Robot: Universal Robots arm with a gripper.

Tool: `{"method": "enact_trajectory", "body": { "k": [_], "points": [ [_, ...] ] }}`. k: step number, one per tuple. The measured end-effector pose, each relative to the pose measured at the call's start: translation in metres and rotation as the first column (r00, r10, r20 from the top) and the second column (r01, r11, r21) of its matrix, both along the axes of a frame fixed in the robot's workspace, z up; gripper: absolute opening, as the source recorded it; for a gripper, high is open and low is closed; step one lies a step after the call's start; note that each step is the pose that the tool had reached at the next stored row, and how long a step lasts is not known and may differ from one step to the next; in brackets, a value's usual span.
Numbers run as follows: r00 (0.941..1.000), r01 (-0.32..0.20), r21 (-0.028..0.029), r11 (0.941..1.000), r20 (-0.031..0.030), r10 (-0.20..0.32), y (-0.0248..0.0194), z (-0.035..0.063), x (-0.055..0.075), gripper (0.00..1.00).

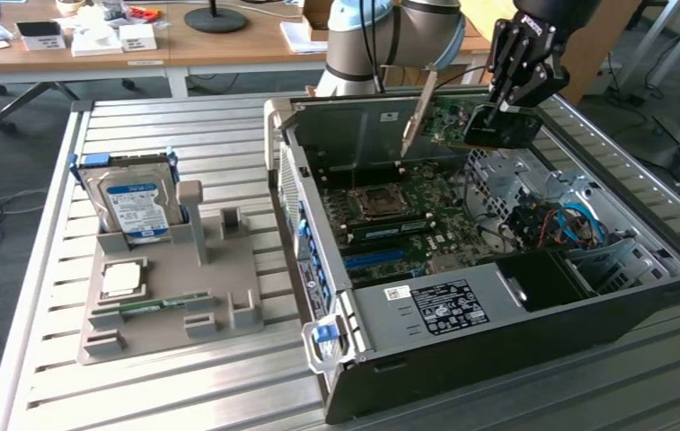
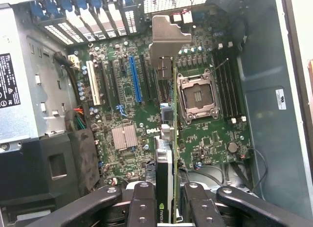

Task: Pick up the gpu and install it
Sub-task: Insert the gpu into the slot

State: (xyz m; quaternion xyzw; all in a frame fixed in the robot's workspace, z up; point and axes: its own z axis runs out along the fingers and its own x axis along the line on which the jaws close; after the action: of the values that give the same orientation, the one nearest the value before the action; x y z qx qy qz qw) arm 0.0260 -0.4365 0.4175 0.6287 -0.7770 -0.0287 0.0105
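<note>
My gripper (image 1: 501, 121) is shut on the gpu (image 1: 450, 117), a green circuit card with a silver bracket, and holds it in the air above the open computer case (image 1: 627, 305). In the wrist view the gpu (image 2: 168, 139) runs edge-on from between my fingers (image 2: 142, 207) toward its metal bracket (image 2: 166, 41). Under it lies the motherboard (image 2: 205, 134), with the blue expansion slot (image 2: 135, 80) and the black slots beside it. The card hangs clear of the board, near the empty CPU socket (image 2: 198, 96).
A grey parts holder (image 1: 166, 287) stands on the slatted table (image 1: 136, 395) at the exterior view's left, carrying a blue-labelled hard drive (image 1: 134, 202), a CPU (image 1: 121, 278) and a RAM stick (image 1: 160, 305). The power supply (image 1: 436, 310) and drive cage (image 1: 519, 180) crowd the case.
</note>
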Motion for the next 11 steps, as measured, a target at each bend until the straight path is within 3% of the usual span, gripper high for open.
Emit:
{"method": "enact_trajectory", "body": {
  "k": [11],
  "points": [
    [0.9999, -0.014, 0.0, 0.9999, 0.0, 0.014, 0.0, 0.0, 0.0, 0.27]
  ]
}}
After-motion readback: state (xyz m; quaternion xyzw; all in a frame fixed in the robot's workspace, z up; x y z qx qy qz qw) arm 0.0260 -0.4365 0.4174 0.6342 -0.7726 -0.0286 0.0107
